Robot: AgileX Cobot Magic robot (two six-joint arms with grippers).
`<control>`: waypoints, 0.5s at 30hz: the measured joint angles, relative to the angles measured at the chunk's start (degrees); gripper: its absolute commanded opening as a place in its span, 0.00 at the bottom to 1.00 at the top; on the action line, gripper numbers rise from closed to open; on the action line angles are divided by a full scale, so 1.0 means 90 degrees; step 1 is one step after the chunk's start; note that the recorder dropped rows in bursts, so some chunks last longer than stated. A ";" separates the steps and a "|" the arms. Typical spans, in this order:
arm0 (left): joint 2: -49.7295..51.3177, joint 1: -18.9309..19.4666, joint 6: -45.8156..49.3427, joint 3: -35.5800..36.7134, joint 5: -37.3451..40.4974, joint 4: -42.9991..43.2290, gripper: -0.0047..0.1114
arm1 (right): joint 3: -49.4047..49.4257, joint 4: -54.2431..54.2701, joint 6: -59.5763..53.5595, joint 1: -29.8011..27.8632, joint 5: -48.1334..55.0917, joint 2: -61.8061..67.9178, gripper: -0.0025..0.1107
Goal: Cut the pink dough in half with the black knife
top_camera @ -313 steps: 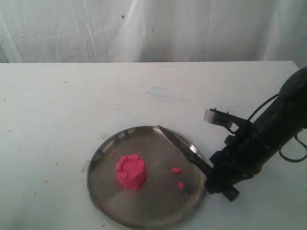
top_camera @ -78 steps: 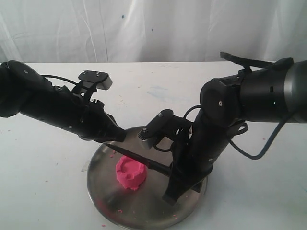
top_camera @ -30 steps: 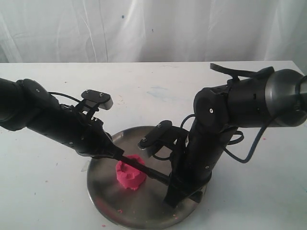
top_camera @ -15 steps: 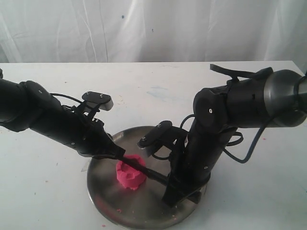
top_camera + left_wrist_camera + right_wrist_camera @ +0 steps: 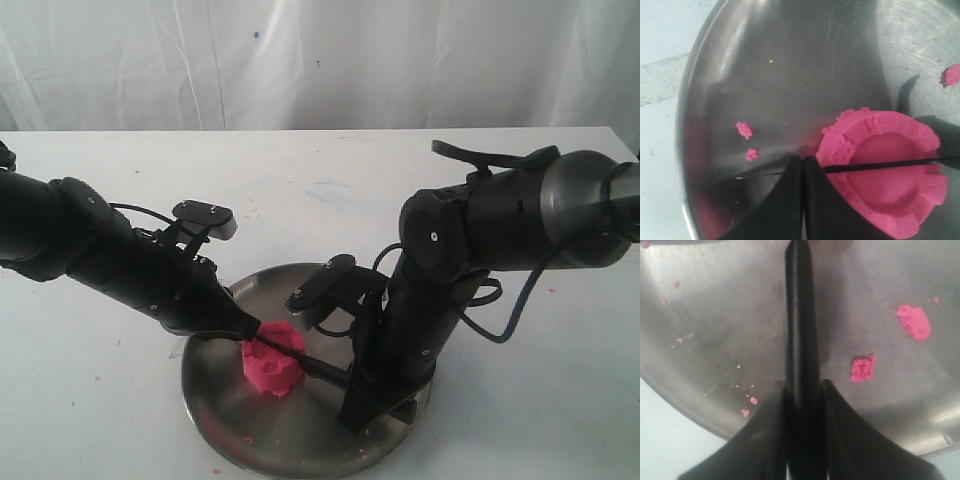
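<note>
White table (image 5: 120,420) carried a steel plate (image 5: 300,445). Right gripper (image 5: 801,390) was clamped on the black knife (image 5: 800,330) at its handle; left gripper (image 5: 802,167) was shut and pressing on top of the blade near its tip. The pink dough (image 5: 885,192) sat on the plate, one uncut lump, blade across its top.

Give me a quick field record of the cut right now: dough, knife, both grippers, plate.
dough: pink dough, one round lump, on the plate
knife: black knife, blade lying across the top of the dough, roughly through its middle
left gripper: left gripper, closed fingers pressing on top of the blade near its tip, beside the dough
right gripper: right gripper, clamped on the knife handle
plate: metal plate, with loose pink crumbs
cut: not through; dough in one piece
</note>
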 measured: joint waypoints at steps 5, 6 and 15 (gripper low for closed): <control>0.0014 0.0000 0.0000 0.0000 -0.0042 0.0014 0.04 | 0.0000 0.0008 -0.0013 0.0011 -0.0069 0.0139 0.02; 0.0024 0.0000 0.0000 0.0000 -0.0055 0.0014 0.04 | 0.0000 0.0008 -0.0025 0.0011 -0.0069 0.0144 0.02; 0.0008 0.0000 0.0000 -0.0159 0.0068 0.0002 0.04 | 0.0000 0.0008 -0.0025 0.0011 -0.0146 0.0159 0.02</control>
